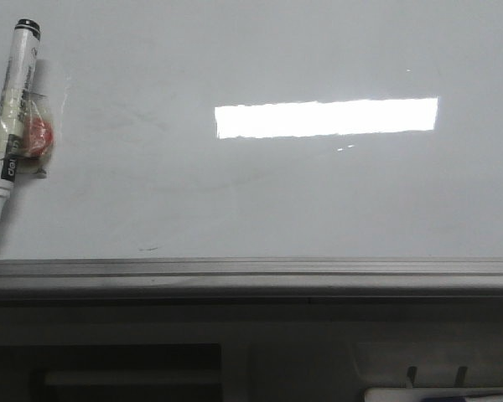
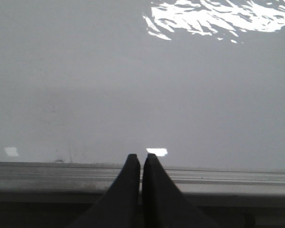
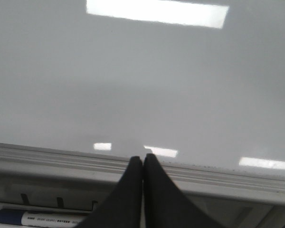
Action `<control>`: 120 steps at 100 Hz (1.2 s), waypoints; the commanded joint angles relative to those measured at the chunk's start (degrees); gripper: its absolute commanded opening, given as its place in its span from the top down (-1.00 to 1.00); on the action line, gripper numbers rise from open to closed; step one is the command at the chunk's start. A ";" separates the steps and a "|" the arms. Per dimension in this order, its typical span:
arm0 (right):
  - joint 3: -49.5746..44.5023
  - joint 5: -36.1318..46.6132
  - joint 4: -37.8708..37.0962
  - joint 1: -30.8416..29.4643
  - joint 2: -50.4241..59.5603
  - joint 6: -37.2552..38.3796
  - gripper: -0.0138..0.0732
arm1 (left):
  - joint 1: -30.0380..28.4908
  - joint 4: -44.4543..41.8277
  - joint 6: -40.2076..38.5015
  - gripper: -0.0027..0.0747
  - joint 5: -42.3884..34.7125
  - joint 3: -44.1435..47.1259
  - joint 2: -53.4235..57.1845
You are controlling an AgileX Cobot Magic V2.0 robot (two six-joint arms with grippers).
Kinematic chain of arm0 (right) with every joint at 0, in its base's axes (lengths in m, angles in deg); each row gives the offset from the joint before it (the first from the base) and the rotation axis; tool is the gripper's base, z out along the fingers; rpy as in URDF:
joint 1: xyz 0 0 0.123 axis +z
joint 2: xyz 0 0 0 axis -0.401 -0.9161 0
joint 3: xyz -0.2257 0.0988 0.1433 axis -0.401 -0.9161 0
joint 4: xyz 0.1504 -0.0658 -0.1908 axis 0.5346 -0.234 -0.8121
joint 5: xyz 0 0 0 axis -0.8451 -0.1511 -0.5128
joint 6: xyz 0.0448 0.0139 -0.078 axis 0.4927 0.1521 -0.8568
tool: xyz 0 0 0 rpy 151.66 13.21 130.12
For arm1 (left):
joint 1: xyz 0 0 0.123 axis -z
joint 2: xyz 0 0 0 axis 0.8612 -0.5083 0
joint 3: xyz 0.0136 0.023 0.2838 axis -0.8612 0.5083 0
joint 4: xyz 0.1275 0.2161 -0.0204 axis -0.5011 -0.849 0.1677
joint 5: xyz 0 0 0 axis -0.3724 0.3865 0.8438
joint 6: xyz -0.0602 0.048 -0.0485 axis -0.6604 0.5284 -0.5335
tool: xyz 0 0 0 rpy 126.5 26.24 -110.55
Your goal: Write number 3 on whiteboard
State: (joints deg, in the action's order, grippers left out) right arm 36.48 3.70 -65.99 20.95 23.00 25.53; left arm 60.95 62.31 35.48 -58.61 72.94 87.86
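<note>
The whiteboard fills the front view, glossy pale grey with a bright rectangular reflection and a grey bottom rail. No number 3 shows on it, only faint smudges. A white marker with black cap and black tip lies on the board at the far left, beside a small red thing in clear wrap. Neither gripper shows in the front view. My left gripper is shut and empty over the rail. My right gripper is shut and empty over the rail.
Below the rail sits a dark tray area. Another white marker with a blue band lies there in the right wrist view; its edge shows at the front view's lower right.
</note>
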 commanded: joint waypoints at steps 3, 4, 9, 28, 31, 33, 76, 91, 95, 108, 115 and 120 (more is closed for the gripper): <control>-1.75 1.42 -0.74 -0.41 0.98 0.02 0.78 | -0.11 0.46 -0.55 0.99 -2.58 0.67 1.41; -1.75 1.42 -0.74 -0.41 0.98 0.02 0.78 | -0.11 0.46 -0.55 0.99 -2.58 0.67 1.41; -1.75 1.42 -0.74 -0.41 0.98 0.02 0.78 | -0.11 0.46 -0.55 0.99 -2.58 0.67 1.41; -1.75 1.42 -0.74 -0.41 0.98 0.02 0.78 | -0.11 0.46 -0.55 0.99 -2.58 0.67 1.41; -1.75 1.42 -0.74 -0.41 0.98 0.02 0.78 | -0.11 0.46 -0.55 0.99 -2.58 0.67 1.41; -1.75 1.42 -0.74 -0.41 0.98 0.02 0.78 | -0.11 0.46 -0.55 0.99 -2.58 0.67 1.41; -1.75 1.42 -0.74 -0.41 0.98 0.02 0.78 | -0.11 0.46 -0.55 0.98 -2.58 0.67 1.41; -1.75 1.67 -0.74 -0.41 0.98 0.02 0.78 | -0.11 0.46 -0.55 0.99 -3.11 0.67 1.41; -1.75 1.99 -0.74 -0.41 0.98 0.02 0.78 | -0.11 0.48 -0.55 0.99 -3.90 0.67 1.41; -1.75 2.38 -0.74 -0.41 0.98 0.02 0.78 | -0.11 1.99 -0.55 0.99 -8.24 0.67 1.41; -1.75 2.38 -0.74 -0.41 0.98 0.02 0.78 | -0.11 1.84 -0.55 0.99 -9.57 0.67 1.41; -1.75 2.38 -0.74 -0.41 0.98 0.02 0.78 | -0.11 1.78 -0.55 0.99 -9.97 0.67 1.41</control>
State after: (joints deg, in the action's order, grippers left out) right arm 36.48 3.70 -65.99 20.95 23.00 25.53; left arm 60.95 63.37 35.48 -62.74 73.03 87.86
